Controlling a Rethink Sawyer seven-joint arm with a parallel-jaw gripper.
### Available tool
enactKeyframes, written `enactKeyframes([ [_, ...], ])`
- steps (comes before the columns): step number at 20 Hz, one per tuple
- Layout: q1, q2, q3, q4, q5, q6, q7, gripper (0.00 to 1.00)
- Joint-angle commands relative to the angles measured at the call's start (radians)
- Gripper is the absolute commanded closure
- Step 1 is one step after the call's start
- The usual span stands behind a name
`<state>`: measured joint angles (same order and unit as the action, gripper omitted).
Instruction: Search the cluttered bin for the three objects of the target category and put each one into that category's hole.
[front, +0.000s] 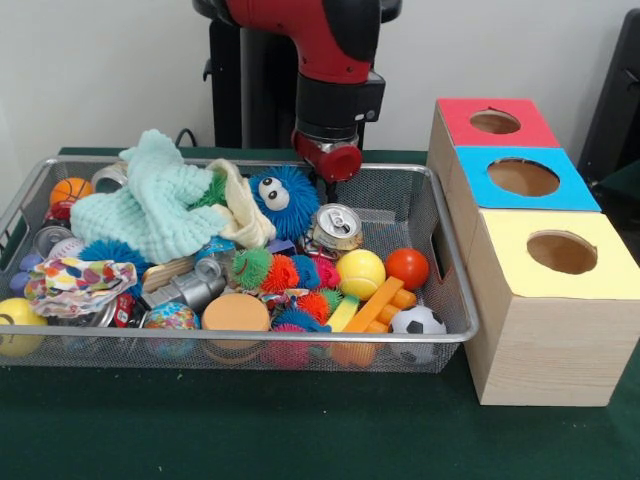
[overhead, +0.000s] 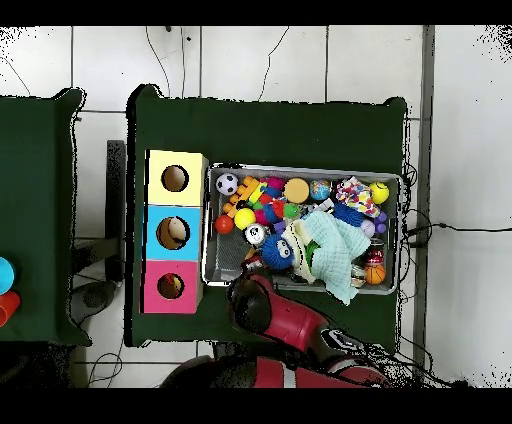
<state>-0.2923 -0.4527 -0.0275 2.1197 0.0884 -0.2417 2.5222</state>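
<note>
A wire mesh bin (front: 250, 340) holds a heap of toys. Near its right end lie a yellow tennis ball (front: 360, 272), an orange ball (front: 407, 267) and a small soccer ball (front: 417, 322). A silver can (front: 336, 226) stands upright at the back, beside a blue fuzzy toy with eyes (front: 282, 198). My gripper (front: 330, 190) hangs over the bin's back edge, just above and behind the can, touching nothing I can see. In the overhead view my red arm (overhead: 262, 308) covers the gripper. Three boxes with holes stand beside the bin: red (front: 460, 125), blue (front: 575, 190), yellow (front: 510, 260).
A teal knitted cloth (front: 150, 205) covers the bin's left back part, with a basketball (front: 70, 190) and more cans behind it. Spiky rubber toys (front: 285, 272) fill the middle. In the overhead view, something pale shows inside the blue box's hole (overhead: 173, 233).
</note>
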Motion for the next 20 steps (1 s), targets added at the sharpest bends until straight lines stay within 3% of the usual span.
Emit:
enactKeyframes([
  [1,-0.015,0.208,0.027,-0.135,0.088,0.119,0.098,0.00],
  [5,-0.026,0.195,0.040,-0.126,0.103,0.224,0.081,0.00],
  [7,-0.031,0.196,0.040,-0.134,0.076,0.240,0.051,0.00],
  [8,-0.035,0.195,0.042,-0.138,0.062,0.248,0.038,1.00],
  [14,-0.085,0.189,0.078,-0.148,0.033,0.358,-0.005,1.00],
  [18,-0.115,0.145,0.089,-0.147,0.053,0.499,0.002,1.00],
  [20,-0.144,0.123,0.107,-0.146,0.031,0.501,-0.010,1.00],
])
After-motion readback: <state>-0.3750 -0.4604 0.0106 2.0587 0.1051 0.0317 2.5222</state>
